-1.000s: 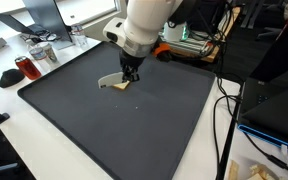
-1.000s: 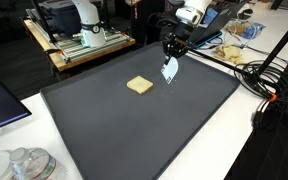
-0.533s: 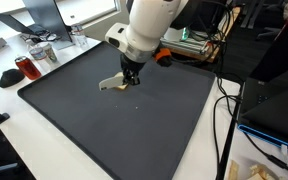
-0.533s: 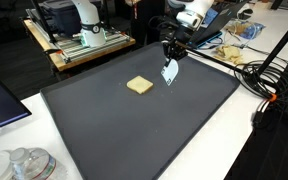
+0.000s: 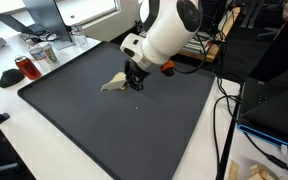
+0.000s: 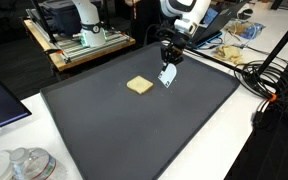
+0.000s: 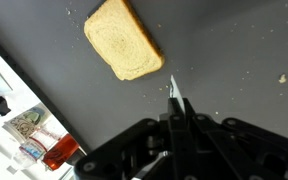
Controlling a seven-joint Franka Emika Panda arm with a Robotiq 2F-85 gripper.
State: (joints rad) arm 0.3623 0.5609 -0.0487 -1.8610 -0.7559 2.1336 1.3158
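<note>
A slice of toast (image 6: 139, 86) lies flat on the black mat (image 6: 114, 130), also seen at the upper left of the wrist view as toast (image 7: 124, 40). My gripper (image 6: 168, 62) is shut on a thin, light-coloured flat blade (image 6: 167, 76), like a spatula, which hangs below the fingers just beside the toast and apart from it. In the wrist view the gripper (image 7: 176, 118) shows the blade (image 7: 174, 92) edge-on, pointing past the toast's near corner. In an exterior view the blade (image 5: 112, 85) sticks out sideways from the gripper (image 5: 134, 80) and mostly hides the toast.
The mat (image 5: 104, 130) covers most of a white table. A red can (image 5: 24, 67) and a laptop (image 5: 44, 15) stand beyond one edge, cables (image 5: 224, 110) run along another, and plastic bottles (image 6: 24, 165) stand near a corner. Crumbs (image 7: 282, 78) dot the mat.
The arm has leaned over and the wrist has tilted, swinging the blade a little toward the toast. The gripper stays shut on the blade; the toast has not moved.
</note>
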